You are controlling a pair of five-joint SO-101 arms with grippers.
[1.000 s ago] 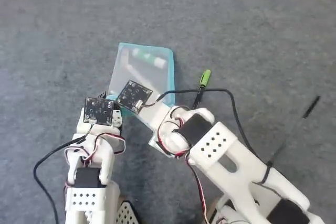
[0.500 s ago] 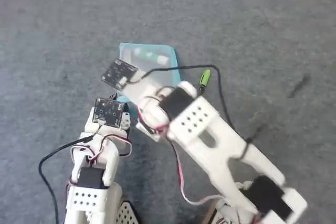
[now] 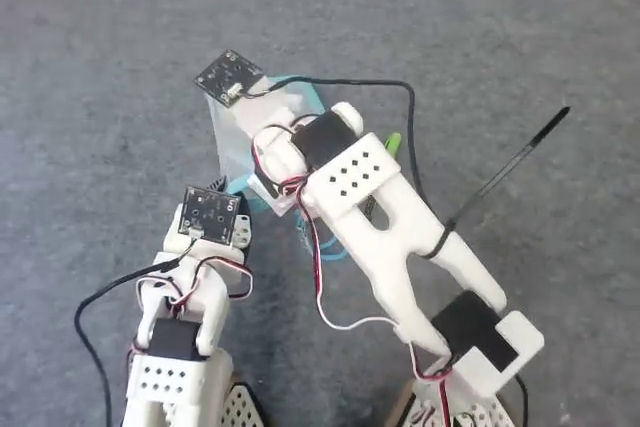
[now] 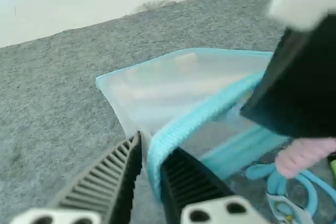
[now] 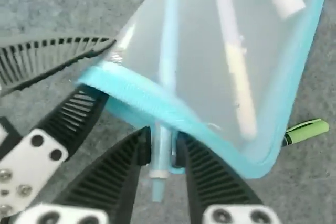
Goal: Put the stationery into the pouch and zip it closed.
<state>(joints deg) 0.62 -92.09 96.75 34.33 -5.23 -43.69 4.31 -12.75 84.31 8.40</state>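
Left gripper (image 4: 149, 174) pinches the teal rim of the pouch (image 5: 210, 51), mid mat (image 3: 100, 97) toward its far edge. Right gripper (image 5: 163, 153) is opening around a pale blue pen (image 5: 157, 182) at the mouth. Should the rim slip, the pen may jam outside. A green marker (image 3: 391, 144) lies beside the pouch, partly under the right arm (image 3: 390, 217).

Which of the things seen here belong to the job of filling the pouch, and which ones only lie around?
For the job:
pouch, its edge in the left gripper
light blue pen in the right gripper
white pen inside the pouch
green pen on the grey carpet

Lying about:
grey carpet
black cable on an arm
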